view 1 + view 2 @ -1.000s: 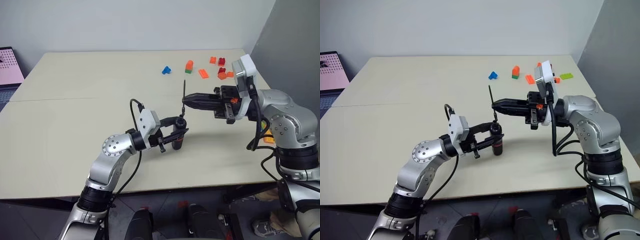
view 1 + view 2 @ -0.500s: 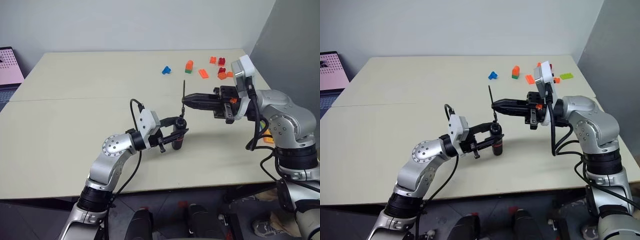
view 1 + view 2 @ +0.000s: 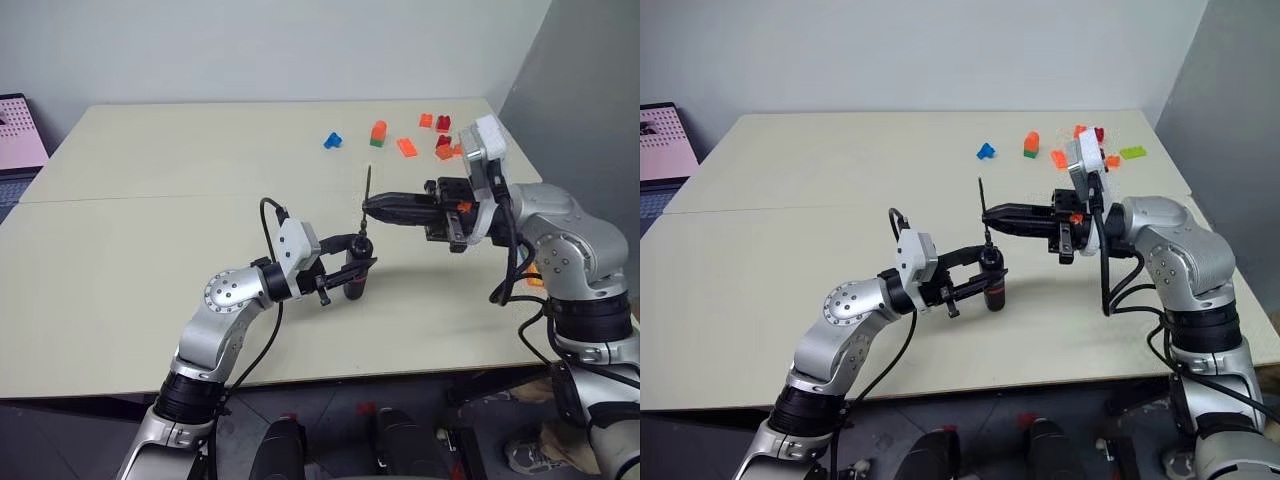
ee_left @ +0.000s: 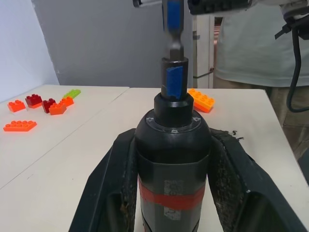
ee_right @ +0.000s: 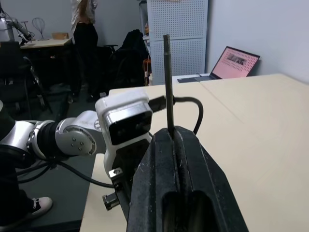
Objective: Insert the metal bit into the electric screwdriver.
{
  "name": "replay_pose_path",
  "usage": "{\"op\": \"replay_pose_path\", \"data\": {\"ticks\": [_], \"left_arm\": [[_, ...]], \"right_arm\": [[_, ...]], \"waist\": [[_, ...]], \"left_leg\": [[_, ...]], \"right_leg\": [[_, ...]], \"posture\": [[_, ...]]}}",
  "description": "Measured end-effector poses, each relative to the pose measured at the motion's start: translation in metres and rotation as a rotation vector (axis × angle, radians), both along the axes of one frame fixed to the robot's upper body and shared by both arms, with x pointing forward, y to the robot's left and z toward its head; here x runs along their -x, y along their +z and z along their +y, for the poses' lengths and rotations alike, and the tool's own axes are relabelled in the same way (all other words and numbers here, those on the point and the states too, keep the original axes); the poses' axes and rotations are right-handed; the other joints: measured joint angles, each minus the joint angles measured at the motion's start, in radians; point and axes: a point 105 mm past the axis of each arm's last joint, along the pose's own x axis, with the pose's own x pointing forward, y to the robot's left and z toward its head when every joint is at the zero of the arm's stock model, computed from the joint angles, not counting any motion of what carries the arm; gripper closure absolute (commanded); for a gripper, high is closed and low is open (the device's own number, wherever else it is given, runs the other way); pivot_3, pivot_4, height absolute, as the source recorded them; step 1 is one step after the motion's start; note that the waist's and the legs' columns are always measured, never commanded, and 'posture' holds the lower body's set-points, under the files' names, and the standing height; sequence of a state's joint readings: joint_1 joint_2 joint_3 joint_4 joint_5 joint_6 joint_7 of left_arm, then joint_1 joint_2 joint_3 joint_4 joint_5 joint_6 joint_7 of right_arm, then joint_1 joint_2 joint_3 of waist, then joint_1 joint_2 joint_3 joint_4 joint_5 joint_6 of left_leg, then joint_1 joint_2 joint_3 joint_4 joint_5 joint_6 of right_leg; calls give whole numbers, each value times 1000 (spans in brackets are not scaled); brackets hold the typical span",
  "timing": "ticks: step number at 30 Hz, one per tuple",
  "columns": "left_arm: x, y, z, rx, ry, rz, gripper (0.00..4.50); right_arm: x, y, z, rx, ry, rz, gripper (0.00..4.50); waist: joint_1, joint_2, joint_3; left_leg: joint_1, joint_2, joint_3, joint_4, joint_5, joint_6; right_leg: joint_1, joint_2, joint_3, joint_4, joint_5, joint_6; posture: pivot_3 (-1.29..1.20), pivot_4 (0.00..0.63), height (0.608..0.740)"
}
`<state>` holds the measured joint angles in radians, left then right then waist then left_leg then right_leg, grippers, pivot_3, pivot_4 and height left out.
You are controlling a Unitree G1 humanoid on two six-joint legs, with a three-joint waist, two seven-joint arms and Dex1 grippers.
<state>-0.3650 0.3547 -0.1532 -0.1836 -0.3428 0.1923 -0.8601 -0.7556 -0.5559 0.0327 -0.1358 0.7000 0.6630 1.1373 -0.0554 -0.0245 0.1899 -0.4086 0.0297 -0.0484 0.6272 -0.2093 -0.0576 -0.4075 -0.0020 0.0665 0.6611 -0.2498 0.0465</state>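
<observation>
Right pincer (image 3: 366, 206), clamped on the metal bit (image 3: 367, 188), holds it upright directly above the electric screwdriver (image 4: 172, 159), itself clamped upright in the left pincer (image 3: 357, 268) just above the table (image 3: 150, 250). Slight tilt risks jamming or slipping.

Beige table (image 3: 150, 230), grey wall (image 3: 250, 45), laptop (image 3: 18, 135) at the table's left edge

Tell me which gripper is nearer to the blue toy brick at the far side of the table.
Right. The right gripper, shut on the thin metal bit, hangs well short of the blue toy brick; the left gripper, clamping the black electric screwdriver, sits lower, nearer the robot.
</observation>
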Motion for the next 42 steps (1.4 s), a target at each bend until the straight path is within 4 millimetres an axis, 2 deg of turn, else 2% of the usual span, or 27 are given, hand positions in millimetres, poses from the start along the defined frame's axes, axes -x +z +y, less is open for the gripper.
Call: {"op": "replay_pose_path", "data": {"ticks": [27,30,37,39,41,42], "left_arm": [[1,-1,0,-4,-3,-3,2858],[0,0,0,-3,-2,-3,2859],[0,0,0,-3,-3,-3,2859],[0,0,-1,-5,-4,-3,2859],[-1,2,-2,-19,-7,-8,2859],[-2,2,-2,-26,-7,-11,2859]], "right_arm": [[1,-4,-1,65,-13,-21,4500],[-1,-4,-2,64,-29,-8,3967],[-1,2,-13,74,-77,-4,2198],[-1,2,-16,76,-89,-3,1823],[1,2,-25,84,-127,-11,1243],[1,2,-26,87,-132,-13,1106]], "waist": [[0,0,0],[0,0,0],[0,0,0],[1,0,0],[4,0,0],[4,0,0]], "left_leg": [[0,0,0,0,0,0],[0,0,0,0,0,0],[0,0,0,0,0,0],[0,0,0,0,0,0],[-1,0,0,0,0,0],[-1,0,0,0,0,0]], "right_leg": [[0,0,0,0,0,-1],[0,0,0,0,0,-1],[0,0,0,0,0,-1],[0,0,0,0,0,-1],[0,0,0,-1,-2,-3],[0,0,0,-1,-2,-4]], "posture": [[0,150,740],[0,150,740],[0,150,740],[0,150,740],[0,150,740],[0,150,740]]}}
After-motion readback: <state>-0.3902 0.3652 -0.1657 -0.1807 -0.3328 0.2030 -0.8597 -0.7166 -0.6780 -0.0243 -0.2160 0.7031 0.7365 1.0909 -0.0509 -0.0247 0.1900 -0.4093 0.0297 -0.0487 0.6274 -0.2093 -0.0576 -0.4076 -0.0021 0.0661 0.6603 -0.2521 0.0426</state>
